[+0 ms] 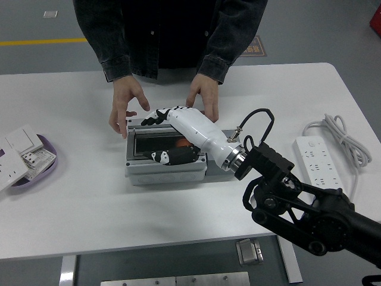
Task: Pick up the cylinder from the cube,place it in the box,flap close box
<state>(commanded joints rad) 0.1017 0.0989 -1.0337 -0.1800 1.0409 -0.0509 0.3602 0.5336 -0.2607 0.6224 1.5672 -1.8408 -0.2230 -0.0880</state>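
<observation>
The grey box (164,170) stands at the table's middle. Its lid (169,132) is tilted far down over the opening. My right hand (156,116), white with black fingers, lies spread over the lid and holds nothing. The hand's thumb is over the box's front edge. The orange cylinder (183,143) shows inside the box under the lid. The grey cube is partly hidden under my right hand. A person at the far side holds one hand (125,104) at the box's back left and the other hand (205,98) at its back right.
A purple tray (49,167) with white switch plates sits at the left edge. A white power strip (318,164) with its coiled cable (333,128) lies at the right. My black right arm (297,202) crosses the table's near right part.
</observation>
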